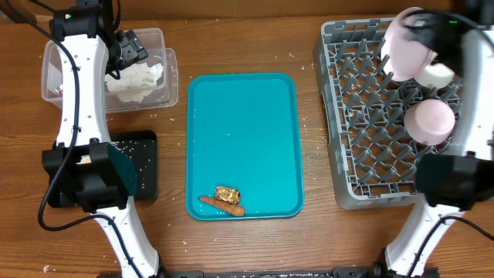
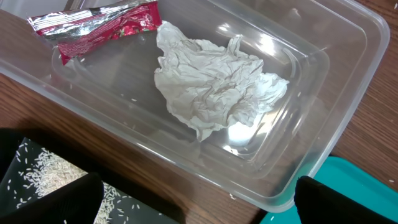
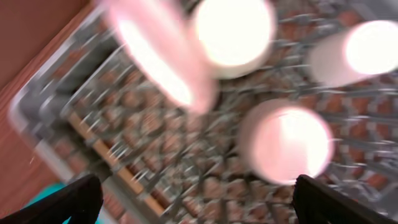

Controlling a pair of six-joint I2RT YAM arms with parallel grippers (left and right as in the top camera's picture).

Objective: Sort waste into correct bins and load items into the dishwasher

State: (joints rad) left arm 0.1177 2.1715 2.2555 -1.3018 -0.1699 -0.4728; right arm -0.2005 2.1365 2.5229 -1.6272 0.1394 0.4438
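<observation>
My left gripper [image 2: 199, 205] hangs open and empty above the middle of the clear tub [image 2: 348, 93]. In the tub lie the crumpled white napkin [image 2: 217, 87] and the red wrapper [image 2: 99, 28]. Rice grains [image 2: 43, 174] are scattered on the black tray [image 1: 143, 162]. The brown food lump [image 1: 227, 192] and the carrot piece [image 1: 222, 205] lie on the teal tray [image 1: 243, 116]. My right gripper [image 3: 199, 202] is open and empty over the grey dish rack [image 1: 370, 147]. The rack holds a plate [image 1: 405, 46], a bowl [image 1: 430, 120] and a small white dish [image 1: 438, 75]. The right wrist view is motion-blurred.
The teal tray sits mid-table between the bins and the rack. A few stray rice grains dot the wooden table [image 1: 309, 123]. My left arm [image 1: 81, 116] stretches along the table's left side, partly over the black tray and the tub.
</observation>
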